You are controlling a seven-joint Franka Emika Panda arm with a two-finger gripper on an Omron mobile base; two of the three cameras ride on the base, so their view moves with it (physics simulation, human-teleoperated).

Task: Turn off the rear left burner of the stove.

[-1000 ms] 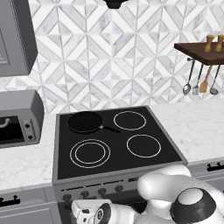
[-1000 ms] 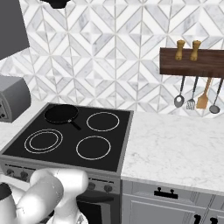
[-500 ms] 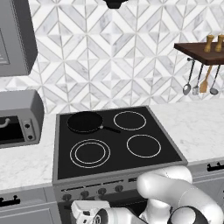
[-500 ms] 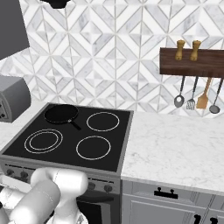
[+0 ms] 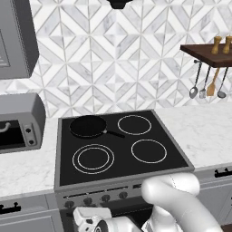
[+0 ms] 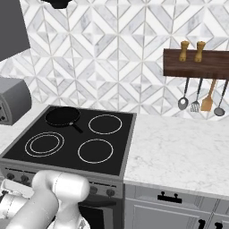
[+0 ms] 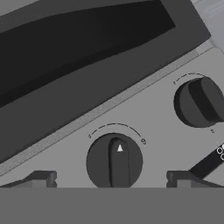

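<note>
On the stove (image 5: 122, 179) a skillet (image 5: 88, 126) sits on the rear left burner (image 6: 62, 116), the toaster oven (image 5: 20, 121) stands on the counter to the stove's left, utensils (image 6: 201, 97) hang under a shelf (image 6: 197, 65) to its right, and knobs (image 5: 95, 198) line its front.

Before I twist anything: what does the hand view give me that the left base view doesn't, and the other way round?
Hand view: two knobs close up. The centred knob sits between the tips of the open end effector, white pointer up; the right knob is turned aslant. Left base view: the black skillet at the stove top's rear left, and the toaster oven. Both: the knob row.
</note>
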